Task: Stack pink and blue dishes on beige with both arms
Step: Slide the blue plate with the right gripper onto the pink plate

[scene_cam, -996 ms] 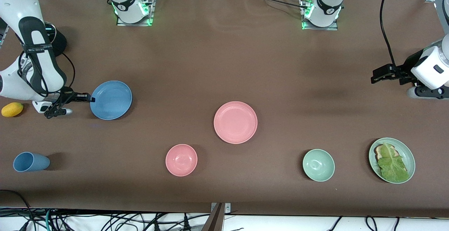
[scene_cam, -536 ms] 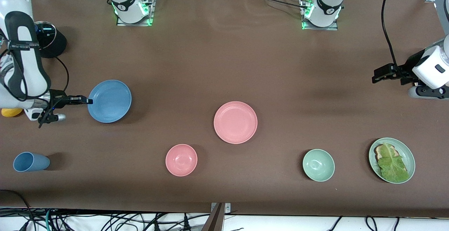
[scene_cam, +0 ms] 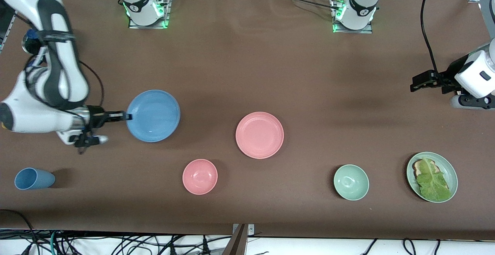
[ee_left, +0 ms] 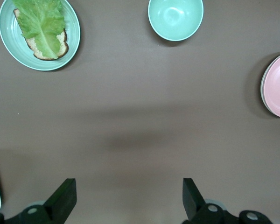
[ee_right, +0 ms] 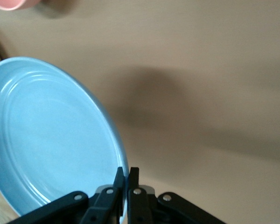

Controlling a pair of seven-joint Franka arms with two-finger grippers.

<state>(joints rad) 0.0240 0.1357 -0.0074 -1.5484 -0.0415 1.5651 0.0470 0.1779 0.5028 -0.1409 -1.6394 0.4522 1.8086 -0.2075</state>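
Your right pincer (scene_cam: 124,116) grips the blue plate (scene_cam: 153,115) by its rim, up over the tabletop (scene_cam: 247,65). The pink plate (scene_cam: 259,135) already sits on a pale plate (only an edge peeks out). Blue goes next. Your left pincer (scene_cam: 419,82) waits, spread wide.

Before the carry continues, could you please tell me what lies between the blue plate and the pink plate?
Nothing: the front view shows only bare brown table between the blue plate, held by the right hand, and the pink plate.
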